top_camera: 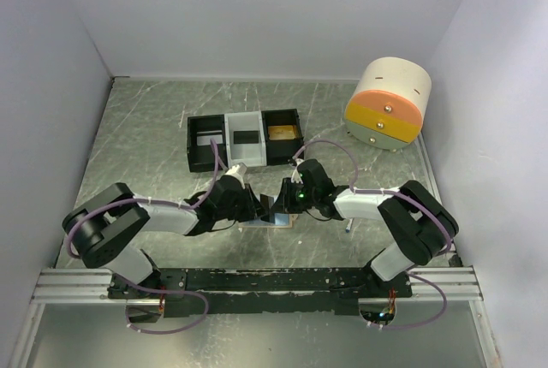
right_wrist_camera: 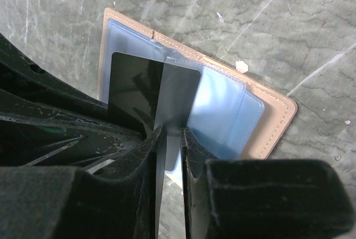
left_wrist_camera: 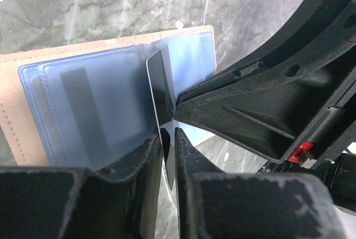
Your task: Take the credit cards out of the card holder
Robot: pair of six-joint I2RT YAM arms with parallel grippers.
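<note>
The card holder (top_camera: pixel 272 217) lies open on the marble table, tan outside (right_wrist_camera: pixel 278 111) and pale blue sleeves inside (left_wrist_camera: pixel 83 105). A dark credit card (left_wrist_camera: pixel 159 91) stands up out of its middle fold, black with a grey stripe (right_wrist_camera: pixel 136 89). My right gripper (right_wrist_camera: pixel 172 130) is part open around that card's edge. My left gripper (left_wrist_camera: pixel 167 133) straddles the same card with a narrow gap, closing. The two grippers meet tip to tip over the holder (top_camera: pixel 255 204) (top_camera: pixel 284 197). Another card with a dark stripe (left_wrist_camera: pixel 80 103) shows through the left sleeve.
A three-compartment black-and-white tray (top_camera: pixel 195 141) stands just beyond the grippers, holding small flat items. A round cream, orange and yellow drawer unit (top_camera: pixel 390 104) sits at the back right. White walls close in the table on three sides.
</note>
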